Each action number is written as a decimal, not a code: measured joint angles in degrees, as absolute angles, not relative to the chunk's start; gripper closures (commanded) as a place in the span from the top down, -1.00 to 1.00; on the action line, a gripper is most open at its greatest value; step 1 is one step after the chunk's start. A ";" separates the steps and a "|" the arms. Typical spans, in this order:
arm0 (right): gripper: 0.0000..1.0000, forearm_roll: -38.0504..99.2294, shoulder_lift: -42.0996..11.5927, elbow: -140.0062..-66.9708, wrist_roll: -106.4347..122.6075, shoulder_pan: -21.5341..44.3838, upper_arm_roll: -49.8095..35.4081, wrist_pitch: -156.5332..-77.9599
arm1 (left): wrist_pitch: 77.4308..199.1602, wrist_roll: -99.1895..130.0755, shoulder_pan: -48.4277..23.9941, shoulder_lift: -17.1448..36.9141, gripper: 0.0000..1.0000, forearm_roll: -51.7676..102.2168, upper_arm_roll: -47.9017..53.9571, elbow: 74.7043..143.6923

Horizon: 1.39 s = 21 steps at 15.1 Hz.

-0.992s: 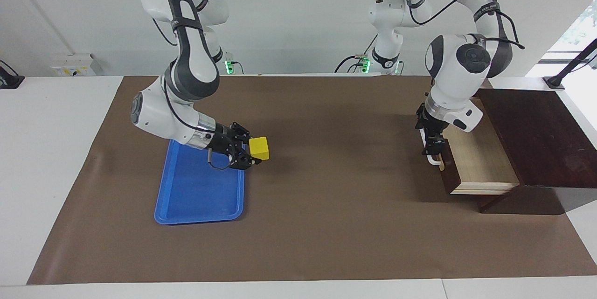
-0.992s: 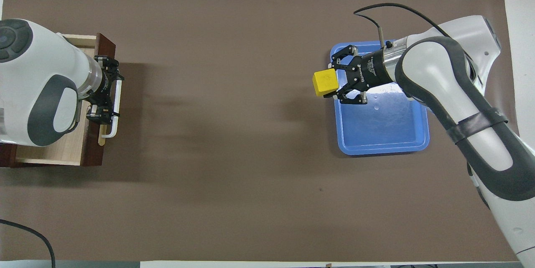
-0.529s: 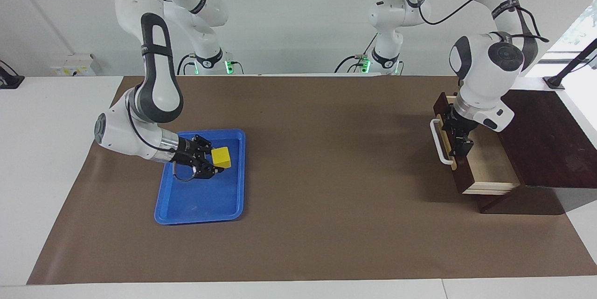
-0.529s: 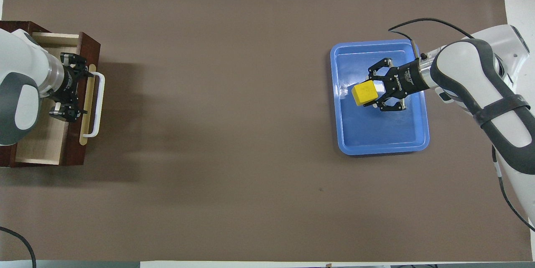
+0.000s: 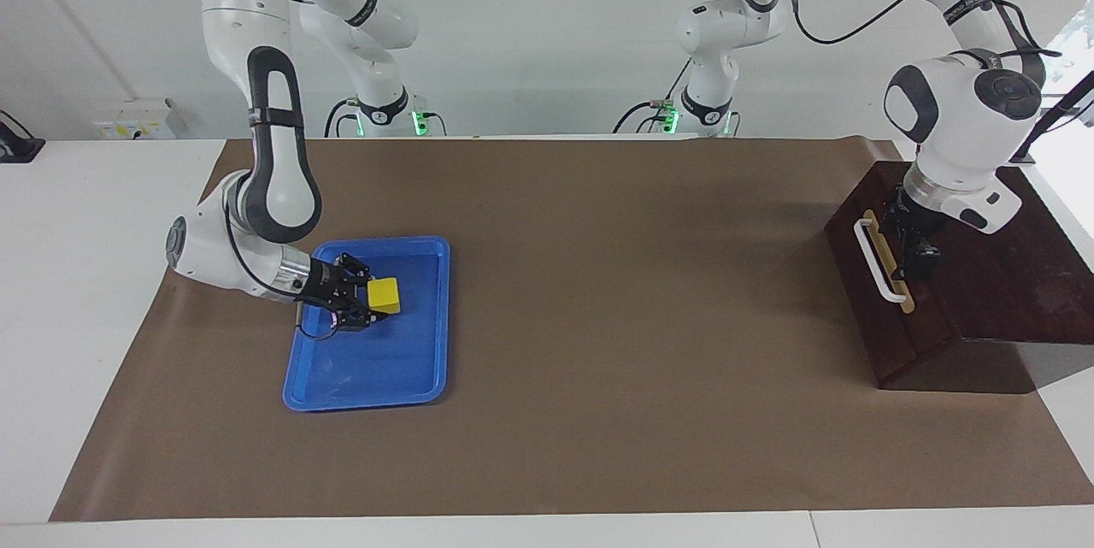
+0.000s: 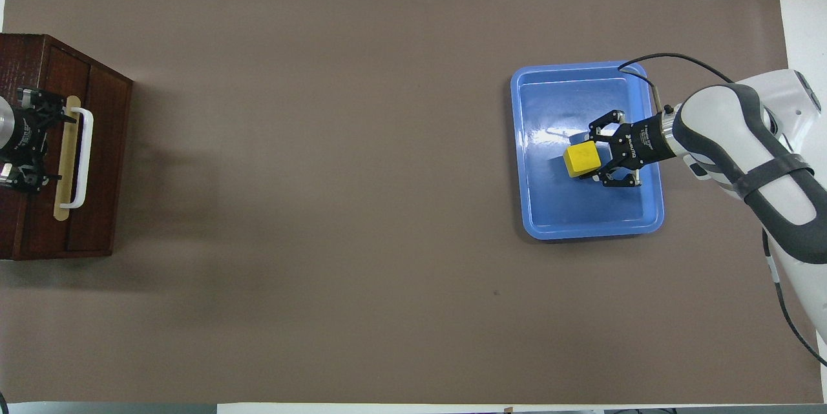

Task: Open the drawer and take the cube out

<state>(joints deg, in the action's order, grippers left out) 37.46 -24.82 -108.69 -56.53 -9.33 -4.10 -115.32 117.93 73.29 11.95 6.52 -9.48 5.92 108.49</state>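
Reaching low, right tool (image 5: 369, 307) grips cube (image 5: 385, 296) over tray (image 5: 376, 368).

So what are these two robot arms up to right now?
The right hand grips a yellow cube low inside the blue tray, apparently about to set it down. At the table's other end, the left hand is open over the top of the brown box, just above the white handle of its shut drawer.
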 measured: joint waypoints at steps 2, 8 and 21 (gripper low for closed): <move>-1.00 37.46 -24.66 -109.50 -56.52 -9.32 -4.03 -116.21 | 117.55 72.21 11.79 6.54 1.00 -10.03 6.26 108.45; -0.12 37.46 -22.92 -112.36 -52.23 -9.27 -4.27 -119.39 | 107.31 66.33 4.49 1.88 1.00 -9.61 7.25 106.66; 1.00 35.64 -22.67 -113.42 -51.54 -8.45 -4.29 -120.06 | 92.51 13.28 -0.59 0.01 1.00 -2.59 6.44 100.56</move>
<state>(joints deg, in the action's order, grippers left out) 35.64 -22.67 -113.42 -51.54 -8.45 -4.29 -120.06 92.51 13.28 -0.59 0.01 -2.59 6.44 100.56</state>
